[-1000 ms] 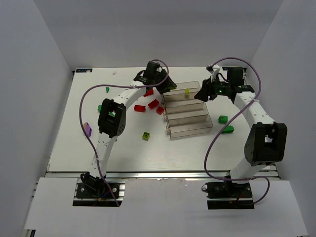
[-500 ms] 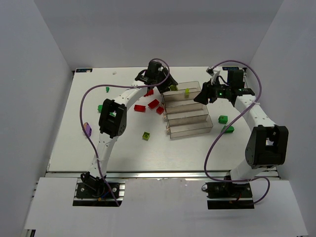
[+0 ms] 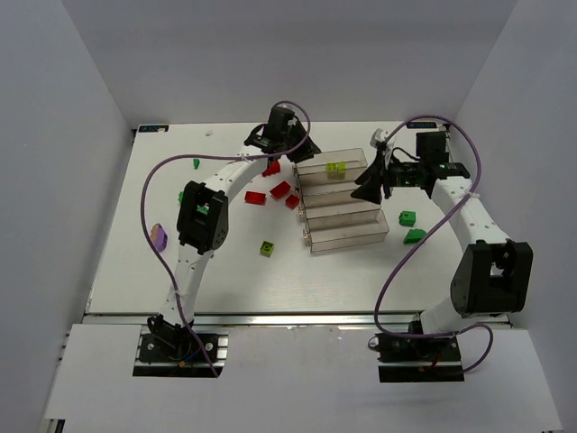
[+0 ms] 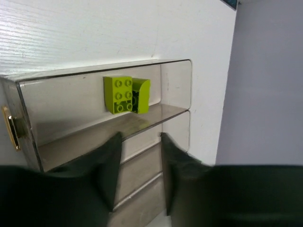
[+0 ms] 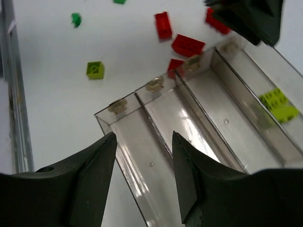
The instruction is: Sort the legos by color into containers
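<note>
We find left and right jaws parted, empty. We advise left jaws straddle the red lego (image 3: 280, 189) nearby, squarely.

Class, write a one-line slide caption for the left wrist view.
Two yellow-green legos sit touching in a clear tray beyond the open left gripper.

No legible text, brand, number or sign in any view. Small gold round tags (image 5: 154, 84) on trays (image 5: 142, 156), ends toward left table edge: too small to read.
</note>
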